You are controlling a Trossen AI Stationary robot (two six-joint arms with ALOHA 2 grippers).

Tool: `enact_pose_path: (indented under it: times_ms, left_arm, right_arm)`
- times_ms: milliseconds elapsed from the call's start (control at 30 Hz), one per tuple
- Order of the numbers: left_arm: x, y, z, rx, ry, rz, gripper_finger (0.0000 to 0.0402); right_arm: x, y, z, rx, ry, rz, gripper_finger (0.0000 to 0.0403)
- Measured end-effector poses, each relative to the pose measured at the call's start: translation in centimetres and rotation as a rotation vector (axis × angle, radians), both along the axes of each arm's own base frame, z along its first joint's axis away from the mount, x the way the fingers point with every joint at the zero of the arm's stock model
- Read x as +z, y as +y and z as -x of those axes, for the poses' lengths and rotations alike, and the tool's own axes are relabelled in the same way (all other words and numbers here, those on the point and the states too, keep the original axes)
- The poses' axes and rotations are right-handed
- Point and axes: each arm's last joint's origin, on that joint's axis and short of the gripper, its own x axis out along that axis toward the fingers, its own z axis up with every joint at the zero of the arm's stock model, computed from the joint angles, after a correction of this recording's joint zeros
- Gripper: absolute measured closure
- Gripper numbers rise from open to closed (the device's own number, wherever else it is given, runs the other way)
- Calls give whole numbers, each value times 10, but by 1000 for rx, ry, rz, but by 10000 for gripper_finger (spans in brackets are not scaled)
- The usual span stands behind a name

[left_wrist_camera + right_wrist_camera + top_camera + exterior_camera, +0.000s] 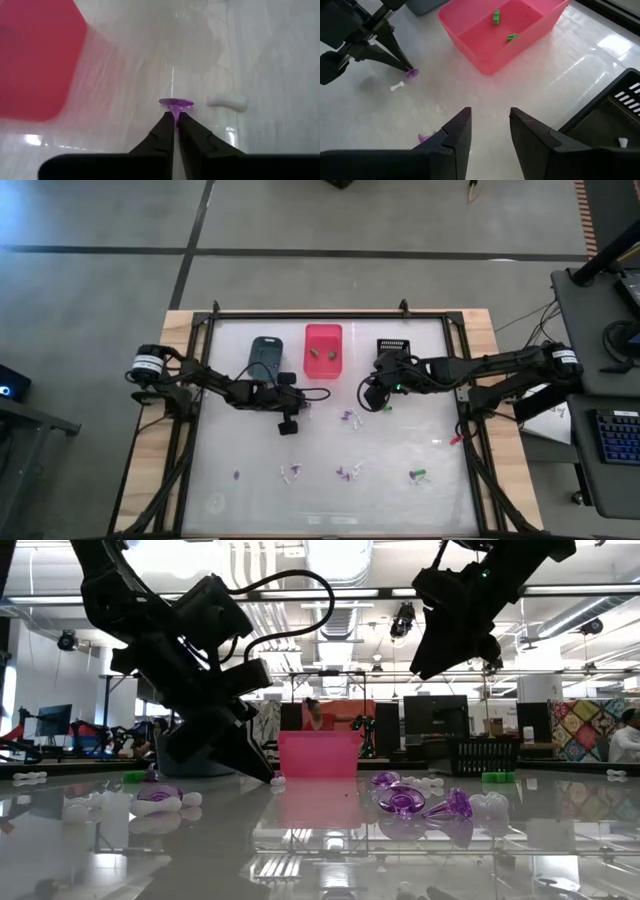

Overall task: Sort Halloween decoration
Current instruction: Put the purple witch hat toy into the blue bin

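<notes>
Fingers pressed together, the left gripper (175, 120) pinches a small purple trinket (176, 104) at the tabletop, its flat disc showing just past the dark fingertips, with a small white bone-shaped piece (227, 103) lying close beside it on the glossy white table (400, 500). From above, that gripper (288, 423) sits just in front of the gap between the blue-grey bin (265, 357) and the pink bin (323, 348), its arm reaching in from the left edge. The right gripper (490, 132) hovers above the table with its fingers spread and nothing between them, placed between the pink bin (506, 35) and the black bin (615, 125); its own camera looks across at the left gripper (409, 69) touching down on the purple trinket (412, 73), the white piece (396, 86) lying near. Two green pieces (496, 16) rest inside the pink bin, and one white piece (622, 142) shows inside the black bin. The remaining Halloween decorations are scattered over the front half of the table: a purple cluster (349, 418) near the middle, a lone purple piece (237, 476) toward the left, a white one (291, 473), another purple pair (349, 472), and a green-and-white pair (418, 475) toward the right. At table level, purple rings (402, 802) lie in the foreground before the pink bin (319, 754).
</notes>
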Motion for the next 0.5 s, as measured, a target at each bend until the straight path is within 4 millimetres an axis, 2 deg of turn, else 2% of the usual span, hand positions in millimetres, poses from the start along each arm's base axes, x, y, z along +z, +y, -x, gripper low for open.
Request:
enact_pose_path:
  times_ms: [233,367,500]
  left_arm:
    - [10,0,2,6,-27,1,401]
    - [23,0,4,3,-73,9,401]
    - [46,0,10,-2,-123,28,401]
  right_arm:
    - [0,0,0,0,0,0,277]
    - [0,0,0,0,1,0,280]
    - [0,0,0,0,0,-1,282]
